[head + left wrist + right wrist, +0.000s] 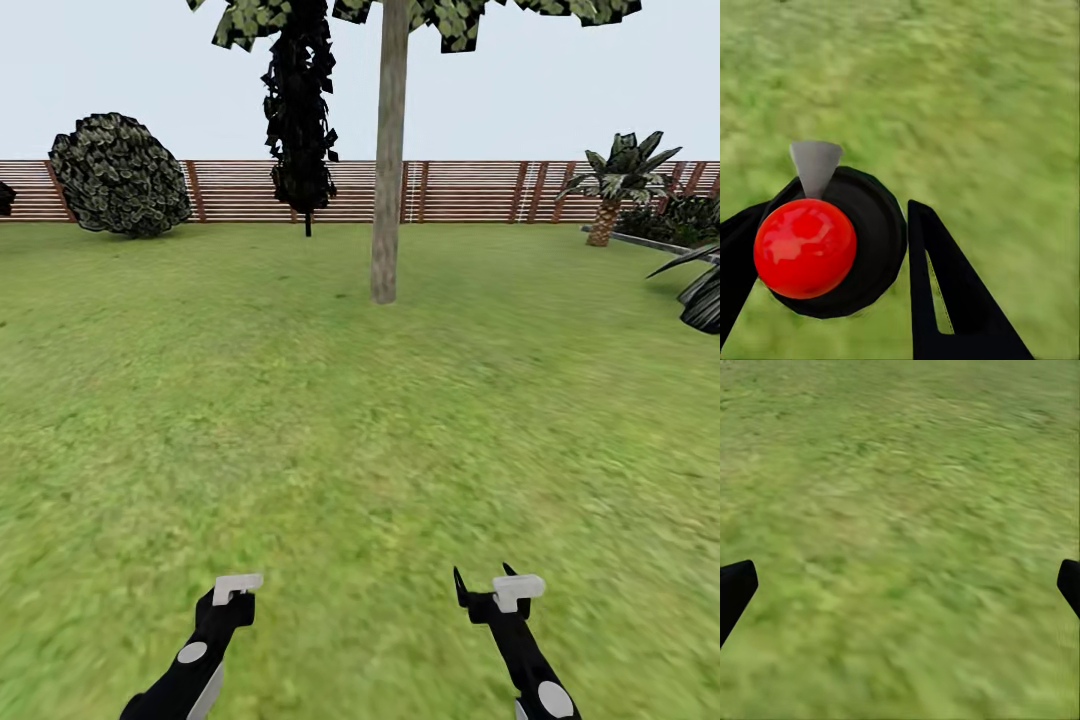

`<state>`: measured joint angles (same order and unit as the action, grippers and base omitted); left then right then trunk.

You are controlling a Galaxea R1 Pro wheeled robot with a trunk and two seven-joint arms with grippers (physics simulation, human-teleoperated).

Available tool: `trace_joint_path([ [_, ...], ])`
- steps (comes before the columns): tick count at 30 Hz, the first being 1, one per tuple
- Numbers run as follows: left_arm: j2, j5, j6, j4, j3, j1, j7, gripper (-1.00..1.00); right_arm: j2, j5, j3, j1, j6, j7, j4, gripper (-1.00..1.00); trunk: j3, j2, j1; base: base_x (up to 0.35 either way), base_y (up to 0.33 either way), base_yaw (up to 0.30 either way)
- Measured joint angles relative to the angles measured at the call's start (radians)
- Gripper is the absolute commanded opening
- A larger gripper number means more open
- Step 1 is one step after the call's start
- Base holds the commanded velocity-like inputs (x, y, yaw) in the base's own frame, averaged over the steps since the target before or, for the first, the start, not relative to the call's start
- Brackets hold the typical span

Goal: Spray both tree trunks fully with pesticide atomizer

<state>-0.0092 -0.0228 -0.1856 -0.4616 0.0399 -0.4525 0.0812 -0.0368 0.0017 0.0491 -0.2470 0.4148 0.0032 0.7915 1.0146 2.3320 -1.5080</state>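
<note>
One tree trunk [386, 200] stands at 12 o'clock from the grippers, well apart across the floor [350, 430]. No second pale trunk is in sight. The left gripper [232, 598] looks clenched on the pesticide atomizer [840, 247], a black round body with a red ball and a grey nozzle [815, 163] lodged between its fingers. The right gripper [492, 592] is spread wide and empty. The robot should probably close in first, keeping the nozzle aimed at 12 o'clock, then spray over the trunk's full height.
</note>
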Motion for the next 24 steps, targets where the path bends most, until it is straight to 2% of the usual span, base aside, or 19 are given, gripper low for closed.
trace_joint_path([
  [17, 0.0, 0.0, 0.0, 0.0, 0.0, 0.0, 0.0, -1.0, 0.0, 0.001, 0.0, 0.0, 0.001, 0.0, 0.0, 1.0, 0.0, 0.0, 0.0, 0.34, 0.0, 0.0],
  [24, 0.0, 0.0, -0.001, 0.0, 0.0, 0.0, 0.0, -1.0, 0.0, 0.0, 0.0, 0.0, 0.0, 0.0, 0.0, 1.0, 0.0, 0.0, 0.0, 0.34, 0.0, -0.171],
])
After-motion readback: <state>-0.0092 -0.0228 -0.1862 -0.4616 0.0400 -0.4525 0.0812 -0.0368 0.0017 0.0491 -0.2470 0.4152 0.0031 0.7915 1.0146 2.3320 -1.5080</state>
